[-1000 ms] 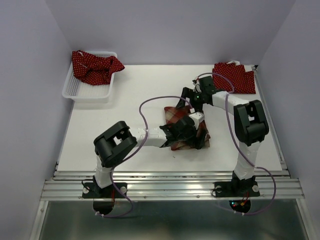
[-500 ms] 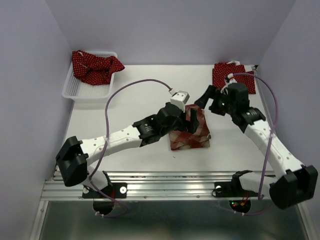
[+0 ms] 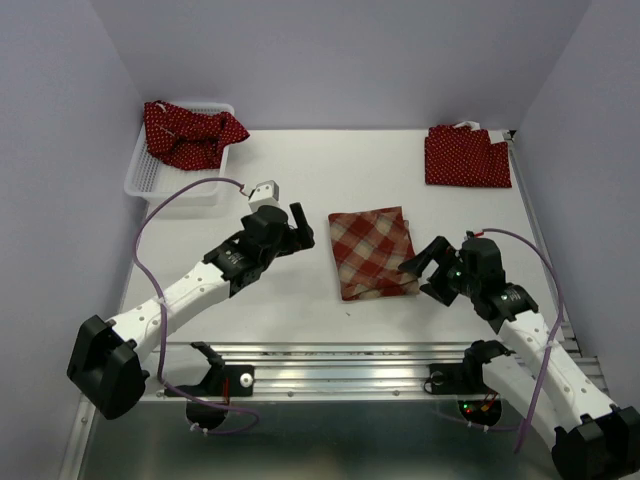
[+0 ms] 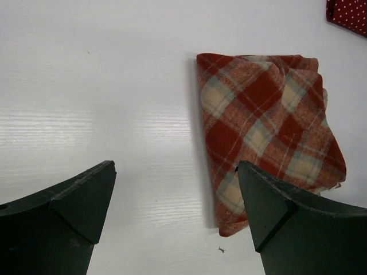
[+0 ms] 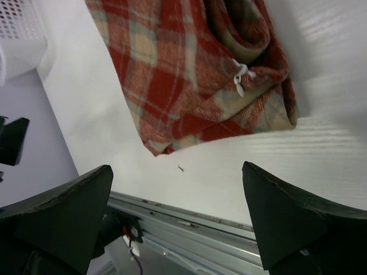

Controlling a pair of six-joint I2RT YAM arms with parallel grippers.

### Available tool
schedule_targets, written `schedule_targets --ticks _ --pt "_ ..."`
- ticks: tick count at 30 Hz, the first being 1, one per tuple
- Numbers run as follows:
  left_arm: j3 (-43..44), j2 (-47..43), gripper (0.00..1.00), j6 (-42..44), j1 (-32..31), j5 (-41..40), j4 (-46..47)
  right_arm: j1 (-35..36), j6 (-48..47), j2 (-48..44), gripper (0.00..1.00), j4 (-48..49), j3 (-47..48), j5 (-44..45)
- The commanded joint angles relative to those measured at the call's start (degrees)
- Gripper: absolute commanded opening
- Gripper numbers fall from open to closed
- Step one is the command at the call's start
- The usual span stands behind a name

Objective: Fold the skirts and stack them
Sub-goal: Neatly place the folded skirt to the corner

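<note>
Top external: taken from above and behind the near edge of the table (image 3: 300,170), tilted down, far enough that the whole top is covered. Left wrist: held close over the table, faced down at a slant. Right wrist: likewise close, image rolled sideways. The folded plaid skirt (image 3: 372,252) is shared by all three.

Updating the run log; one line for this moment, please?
plaid skirt: folded, mid-table | left hand: open, empty | right hand: open, empty | folded dotted skirt: far-right corner | crumpled dotted skirt: in mesh basket
</note>
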Motion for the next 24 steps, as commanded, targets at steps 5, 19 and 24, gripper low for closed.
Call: schedule_targets --ticks 5,19,24 --pt "9.52 8.33 0.99 3.13 3.38 3.09 1.78 3.50 2.68 7.17 1.00 4.55 -6.14 -3.51" --pt "4.44 9.04 0.99 3.92 6.80 3.70 2.30 7.37 3.47 23.07 1.00 15.89 -0.87 9.67" --pt "2.42 6.58 0.99 3.92 8.30 3.79 1.95 7.37 1.45 30.45 1.00 16.59 6.06 12.66"
